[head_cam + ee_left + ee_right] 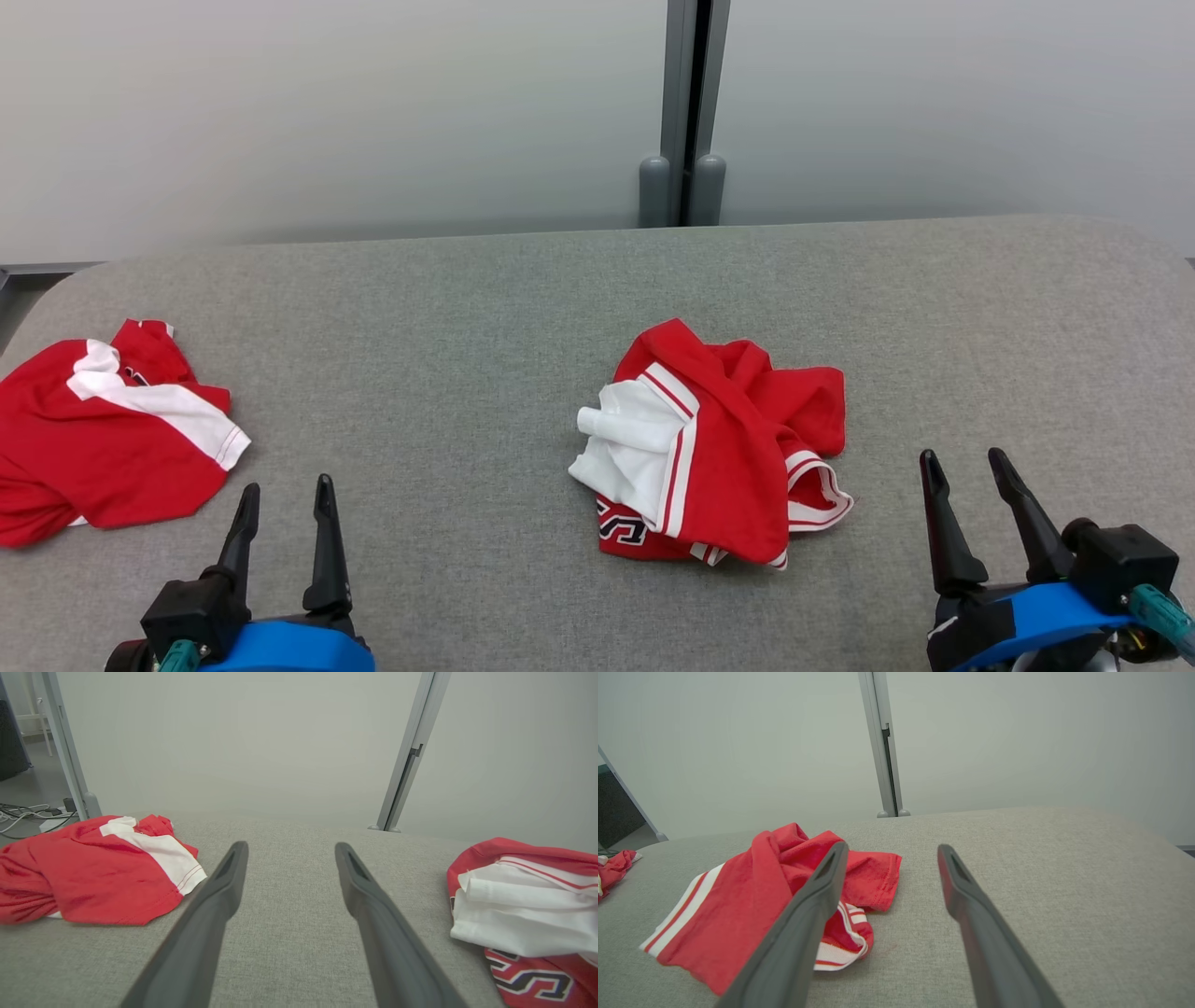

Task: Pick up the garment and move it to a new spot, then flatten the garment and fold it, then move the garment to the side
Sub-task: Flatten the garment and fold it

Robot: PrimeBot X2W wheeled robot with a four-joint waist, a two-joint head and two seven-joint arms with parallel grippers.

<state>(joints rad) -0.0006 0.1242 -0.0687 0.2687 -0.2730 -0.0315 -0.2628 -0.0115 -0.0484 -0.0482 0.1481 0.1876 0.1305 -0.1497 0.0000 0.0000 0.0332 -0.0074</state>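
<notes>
Lying in a crumpled heap near the middle of the grey fabric-covered table is the red-and-white sports garment, bunched up w/ a white panel on its left side, red/white striped trim running across it & a bit of dark lettering showing at the near edge. Left gripper sits at the lower left of the head view, its two long dark fingers spread apart w/ nothing between them, only bare table. It's well apart from the heap, which lies off to its right in the left wrist view. Right gripper is at the lower right, fingers likewise parted & holding nothing. It is near the heap but not touching it. In the right wrist view one finger crosses in front of the red cloth, and whether there's contact can't be told from that view alone. A second red garment with a white stripe lies spread fairly flat at the table's far left edge, well apart from the heap. Behind the table are pale grey wall panels joined by a grey metal post. Some cables lie on the floor, seen in the left wrist view.
</notes>
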